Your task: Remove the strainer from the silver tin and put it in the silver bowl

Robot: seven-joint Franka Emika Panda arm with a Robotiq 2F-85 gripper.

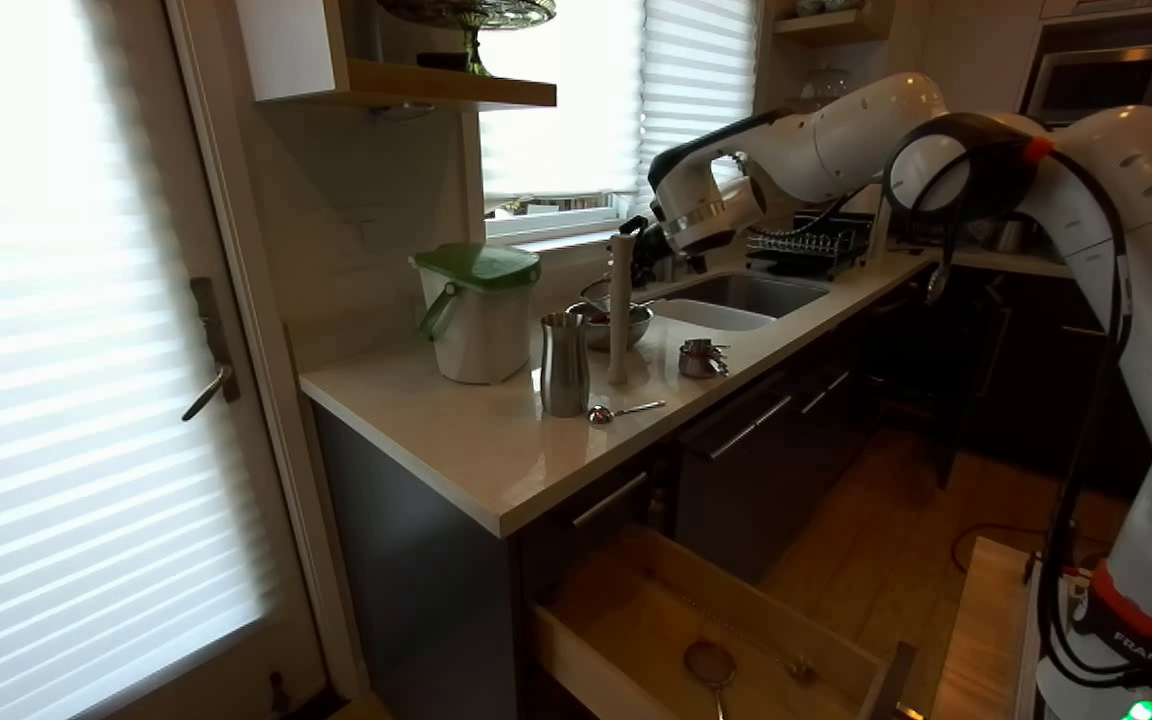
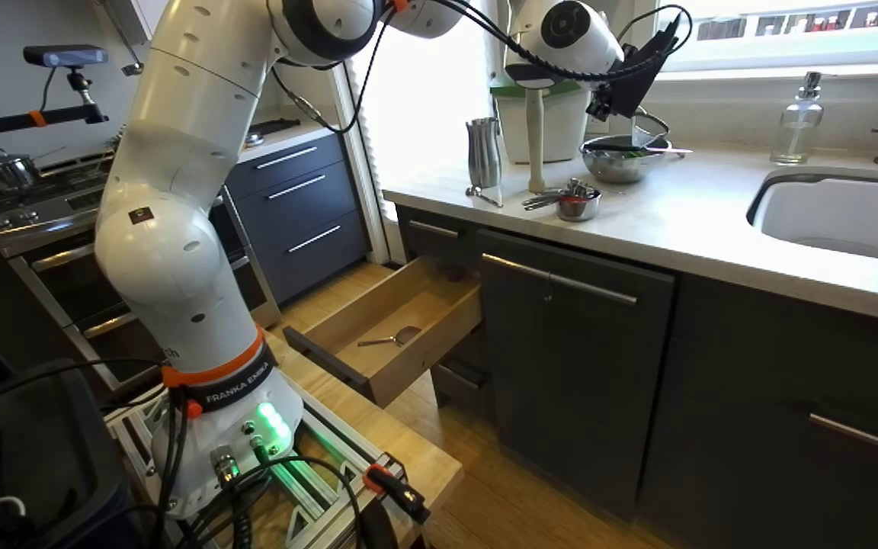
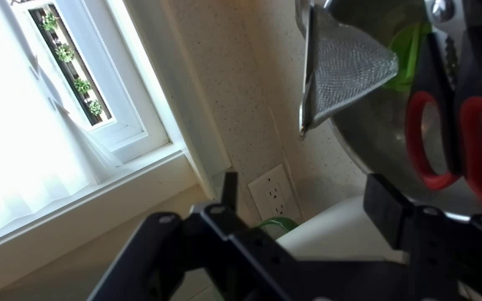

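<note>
Gaping wide, claw [image 3: 304,188] near silver bowl [image 3: 370,138] — scissors [image 3: 449,123] inside, strainer [image 3: 345,62] tilted at rim

The silver tin [image 1: 565,370] is seen upright on the surface [image 1: 426,425]; behind it, the strainer [image 1: 596,291] is found at the silver bowl [image 1: 640,326].

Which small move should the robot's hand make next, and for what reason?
I would probably draw the hand slowly back from the silver bowl: it is open and holds nothing, and in the wrist view the strainer already reaches over the bowl's rim. Whether it rests securely, I cannot tell.
</note>
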